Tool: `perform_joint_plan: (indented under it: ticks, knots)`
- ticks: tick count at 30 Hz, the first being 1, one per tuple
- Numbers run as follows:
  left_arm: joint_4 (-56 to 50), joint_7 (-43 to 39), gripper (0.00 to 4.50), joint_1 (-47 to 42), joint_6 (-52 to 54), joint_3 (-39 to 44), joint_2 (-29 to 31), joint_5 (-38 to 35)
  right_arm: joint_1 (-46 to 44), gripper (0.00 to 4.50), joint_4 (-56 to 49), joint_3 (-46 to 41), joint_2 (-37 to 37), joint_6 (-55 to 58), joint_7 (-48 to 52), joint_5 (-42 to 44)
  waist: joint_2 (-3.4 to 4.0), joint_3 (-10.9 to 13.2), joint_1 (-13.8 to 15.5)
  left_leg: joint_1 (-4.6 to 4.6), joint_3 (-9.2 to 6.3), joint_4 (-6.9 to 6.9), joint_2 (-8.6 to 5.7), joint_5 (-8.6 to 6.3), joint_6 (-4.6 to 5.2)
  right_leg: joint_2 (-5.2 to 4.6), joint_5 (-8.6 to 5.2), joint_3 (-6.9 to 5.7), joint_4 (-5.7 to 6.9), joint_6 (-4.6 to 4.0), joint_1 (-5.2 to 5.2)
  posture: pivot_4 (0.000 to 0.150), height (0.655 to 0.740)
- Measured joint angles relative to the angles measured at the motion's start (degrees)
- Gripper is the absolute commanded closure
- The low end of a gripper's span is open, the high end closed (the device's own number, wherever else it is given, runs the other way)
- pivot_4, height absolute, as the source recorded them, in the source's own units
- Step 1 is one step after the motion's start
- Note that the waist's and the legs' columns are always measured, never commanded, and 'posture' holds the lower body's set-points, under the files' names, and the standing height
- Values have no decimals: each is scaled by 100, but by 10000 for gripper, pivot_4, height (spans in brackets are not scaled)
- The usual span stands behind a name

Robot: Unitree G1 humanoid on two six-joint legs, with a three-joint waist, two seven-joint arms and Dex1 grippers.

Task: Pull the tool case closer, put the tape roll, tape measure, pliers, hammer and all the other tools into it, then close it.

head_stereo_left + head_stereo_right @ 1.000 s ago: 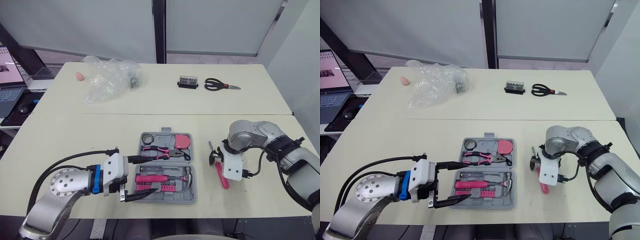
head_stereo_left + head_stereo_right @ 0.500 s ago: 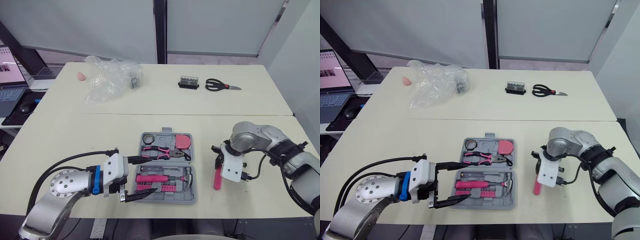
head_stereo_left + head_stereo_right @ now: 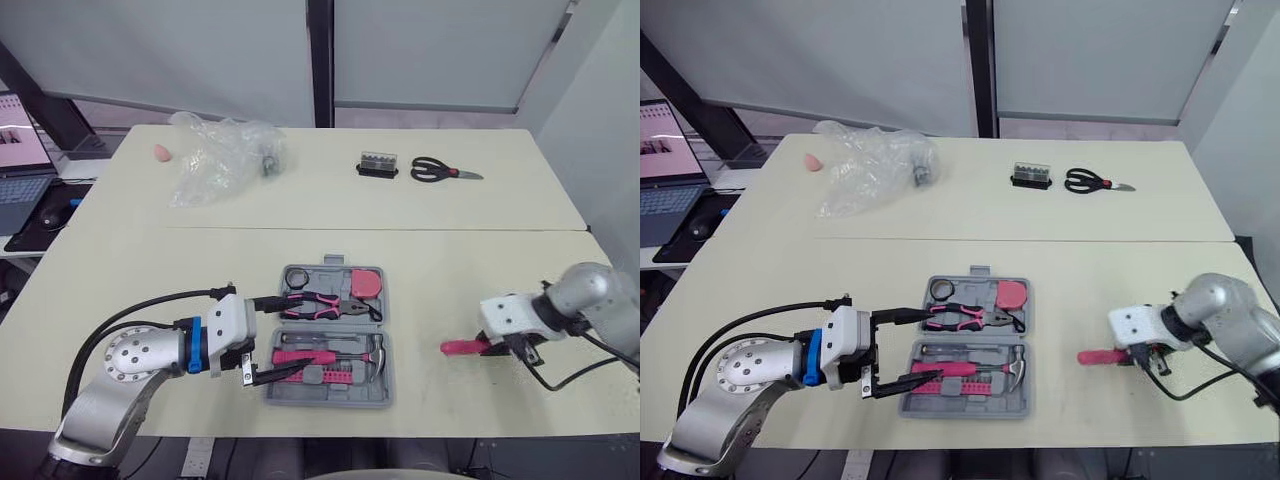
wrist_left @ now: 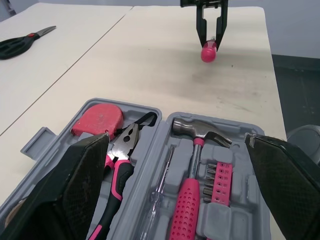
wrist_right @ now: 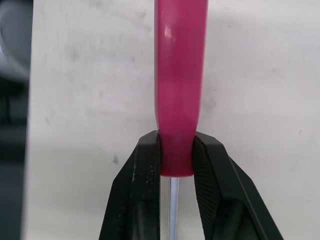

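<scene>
The grey tool case lies open at the table's front middle. It holds a tape roll, a pink tape measure, pliers and a hammer. My left gripper is open at the case's left side, one finger along each half. To the right of the case, my right gripper is shut on a pink-handled screwdriver, whose handle points toward the case. In the right wrist view both fingers clamp the handle's end, with the metal shaft running back between them.
On the far table half lie black scissors, a small black bit box, a crumpled clear plastic bag and a small pink object. A laptop sits on a side desk at the far left.
My right arm has swung out to the right, away from the case, carrying the screwdriver; it now lies crosswise instead of pointing toward me. My left gripper has edged closer onto the case.
</scene>
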Motion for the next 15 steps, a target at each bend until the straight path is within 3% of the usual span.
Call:
perform_joint_plan:
  ticks: [7,11,15]
  knots:
    - [-30,-334,0,-58,44,-65,66,-79,-101,38831,-522,-997,1410,3617,-1812,711,0,0,12,-17,0,-2,-5,0,-1,0,-1,0,-3,2,-19,1500,7400]
    - [-157,-335,0,-195,198,-217,66,-161,-397,38831,-594,-1354,2237,4650,-2860,733,0,0,22,-47,-1,-1,-8,0,-1,0,0,-1,-2,3,-47,1500,7400]
    - [-246,-310,0,-350,306,-237,54,-197,-497,38831,-607,-1486,2675,4979,-3600,713,0,0,22,-50,-2,-3,-7,0,-1,1,0,-3,-2,3,-50,1500,7400]
